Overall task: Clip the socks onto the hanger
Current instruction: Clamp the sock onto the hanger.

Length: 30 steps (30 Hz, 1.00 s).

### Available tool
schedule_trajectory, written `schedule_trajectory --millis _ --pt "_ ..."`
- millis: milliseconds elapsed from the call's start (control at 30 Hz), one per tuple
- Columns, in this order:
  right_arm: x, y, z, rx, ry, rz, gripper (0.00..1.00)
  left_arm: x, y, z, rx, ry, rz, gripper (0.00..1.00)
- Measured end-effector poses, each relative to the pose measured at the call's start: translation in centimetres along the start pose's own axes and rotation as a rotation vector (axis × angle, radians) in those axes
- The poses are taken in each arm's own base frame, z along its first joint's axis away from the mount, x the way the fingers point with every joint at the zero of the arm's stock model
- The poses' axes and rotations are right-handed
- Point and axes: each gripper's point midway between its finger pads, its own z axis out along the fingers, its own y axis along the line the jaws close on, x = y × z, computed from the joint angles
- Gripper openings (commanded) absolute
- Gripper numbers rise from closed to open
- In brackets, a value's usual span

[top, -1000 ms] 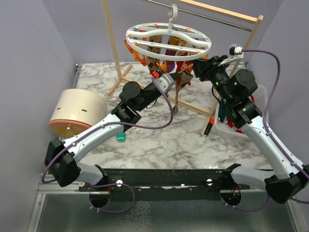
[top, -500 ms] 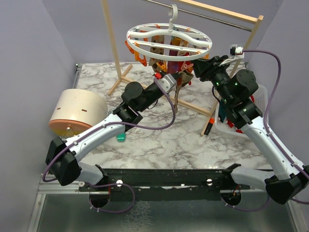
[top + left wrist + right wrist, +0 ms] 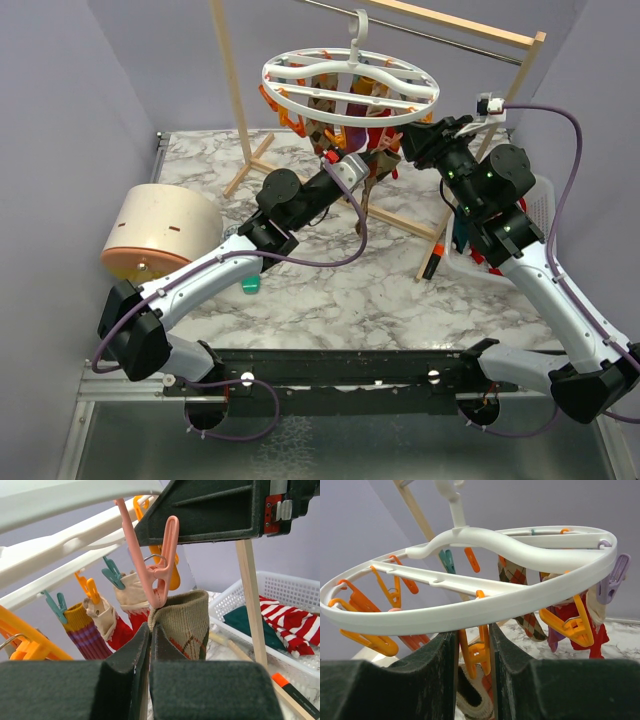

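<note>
Left pincer (image 3: 150, 632), clamped fully shut, pinches the brown sock (image 3: 186, 625) cuff just beneath the clip (image 3: 159, 575).

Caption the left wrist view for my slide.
Left gripper pinches a brown argyle sock beneath a pink clip on the hanger.

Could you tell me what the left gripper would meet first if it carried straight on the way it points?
Most likely the pink clip: the left gripper, shut on the sock, points just below it, though depth is unclear.
</note>
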Motion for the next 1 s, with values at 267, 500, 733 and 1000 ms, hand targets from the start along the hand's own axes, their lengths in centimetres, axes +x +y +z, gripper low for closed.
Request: schedule_trajectory --millis 267,500,733,1000 --pt "0.39 -0.13 -0.01 0.002 0.008 0.0 0.0 0.03 0.11 -0.01 -0.004 0.002 0.007 0.0" --pt "0.42 -0.13 -0.01 0.002 0.008 0.0 0.0 0.06 0.22 -0.01 -0.009 0.003 0.012 0.0" --pt "0.43 -0.14 -0.01 0.002 0.008 0.0 0.0 -0.21 0.34 0.23 -0.012 -0.002 0.013 0.0" --pt "0.71 -0.16 0.0 -0.001 0.012 0.0 0.0 -0.72 0.35 0.58 -0.012 -0.014 0.012 0.0"
